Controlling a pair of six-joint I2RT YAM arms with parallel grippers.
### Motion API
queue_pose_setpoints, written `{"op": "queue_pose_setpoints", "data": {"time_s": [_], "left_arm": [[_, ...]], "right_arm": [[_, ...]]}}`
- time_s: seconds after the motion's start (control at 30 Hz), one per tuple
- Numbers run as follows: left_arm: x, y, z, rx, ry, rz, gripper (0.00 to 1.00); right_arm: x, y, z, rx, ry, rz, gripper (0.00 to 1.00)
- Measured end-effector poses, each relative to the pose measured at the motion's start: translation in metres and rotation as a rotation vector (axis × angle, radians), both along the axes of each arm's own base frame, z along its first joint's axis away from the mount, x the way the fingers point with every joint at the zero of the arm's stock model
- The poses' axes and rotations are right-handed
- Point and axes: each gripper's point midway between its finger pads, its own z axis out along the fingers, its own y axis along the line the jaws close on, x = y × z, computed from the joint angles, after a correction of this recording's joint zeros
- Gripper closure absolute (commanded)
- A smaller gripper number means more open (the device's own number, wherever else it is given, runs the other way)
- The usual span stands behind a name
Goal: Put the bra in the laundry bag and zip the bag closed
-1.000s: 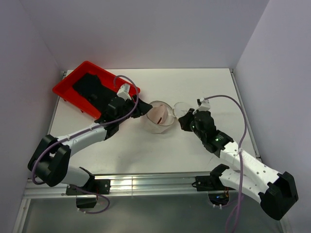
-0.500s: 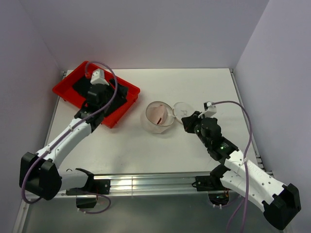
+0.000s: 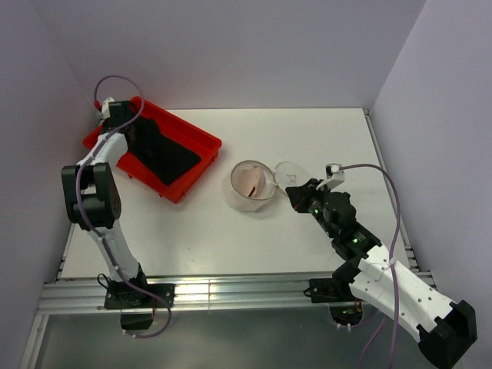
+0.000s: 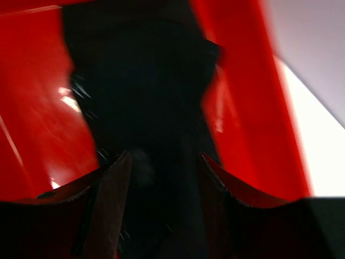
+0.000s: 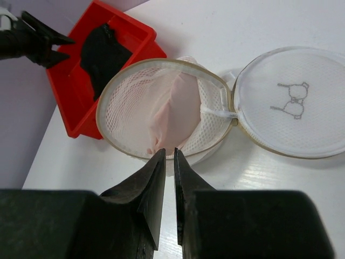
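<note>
Left gripper (image 4: 161, 178) swung away, now open over red tray (image 3: 196, 142). Right gripper (image 5: 168, 162) almost shut, empty, near bag (image 5: 161, 110). Bra (image 5: 175, 113) inside. Next: flip lid (image 5: 288, 102) gently, pull zipper slow.

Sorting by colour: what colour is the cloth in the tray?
Black; the cloth lies in the red tray, clearest from the top external view.

Even, bright overhead light; left wrist view motion-blurred, prob. glare spots on glossy red plastic tray (image 4: 38, 113).
</note>
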Motion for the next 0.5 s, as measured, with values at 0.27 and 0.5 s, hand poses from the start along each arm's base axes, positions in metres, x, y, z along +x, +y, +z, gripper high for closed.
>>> {"op": "queue_pose_setpoints", "data": {"time_s": [0.27, 0.5], "left_arm": [[0.015, 0.061, -0.049, 0.008, 0.119, 0.065, 0.55], [0.026, 0.075, -0.073, 0.023, 0.154, 0.055, 0.54]], "right_arm": [[-0.001, 0.001, 0.004, 0.007, -0.017, 0.011, 0.81], [-0.001, 0.001, 0.002, 0.001, -0.019, 0.011, 0.81]]}}
